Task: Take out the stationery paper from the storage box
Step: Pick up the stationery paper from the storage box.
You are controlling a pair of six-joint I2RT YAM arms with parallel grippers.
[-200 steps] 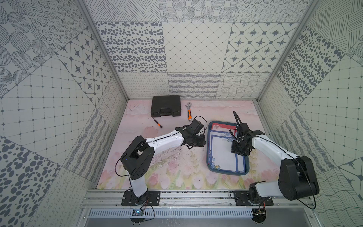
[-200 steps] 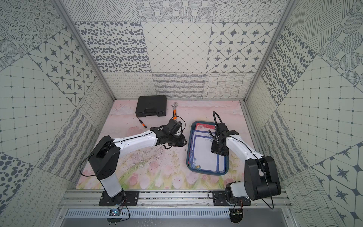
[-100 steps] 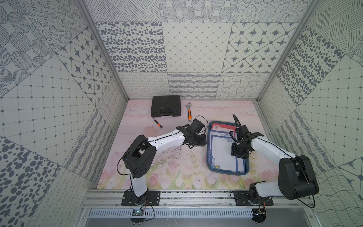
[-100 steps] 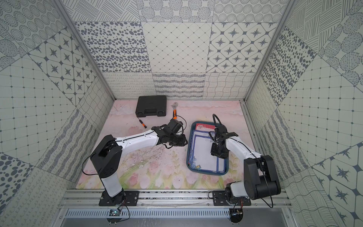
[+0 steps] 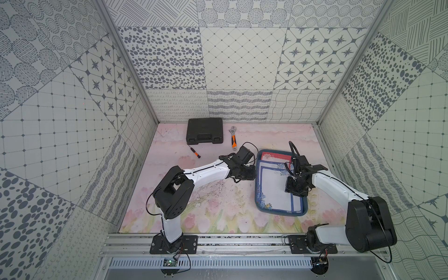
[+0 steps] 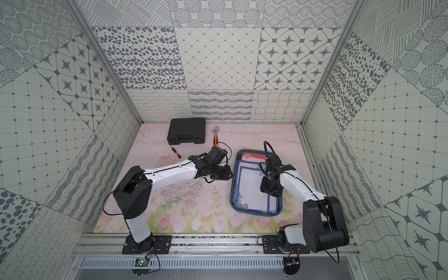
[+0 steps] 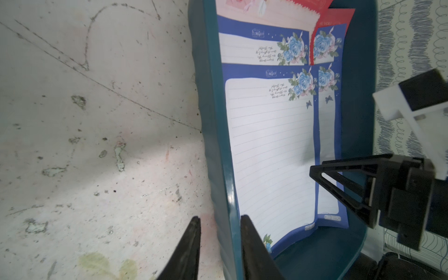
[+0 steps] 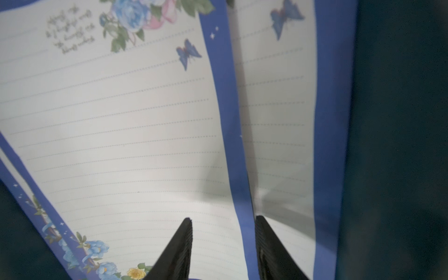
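**Finding 1, right arm.** Your right gripper is directly over the paper. Its jaws are partly open with a narrow gap and hold nothing. They straddle the right long edge of the top sheet. One finger is over that sheet's white field, the other is over the sheet beneath, and the blue border strip lies between them. A shadow suggests this edge is slightly lifted. You cannot tell whether the fingertips touch the paper.

**Finding 2, governing relation.** The top sheet's long axis runs near to far, parallel to the long walls of the tray. The edge therefore lies lengthwise in the jaw gap, and in my judgement the jaws would close across it. The right arm is clearly the nearer to the paper.

**Finding 3, left arm.** Your left gripper is at the tray's left wall, jaws narrow, with one finger outside the wall and one inside. A sliver of table shows between the outer finger and the wall, so the wall is not clamped. I judge this arm is placed to steady the tray.

**Location.** All the paper lies inside the tray, on the right half of the table, between the two arms.

**Count.**
- One tray.
- Four blue-bordered sheets, told apart by their rose corners.
- At least one of the red sheets at the far end, possibly two; the overlap prevents a firm count.
- At the far left, one black case, one wrench and one screwdriver.
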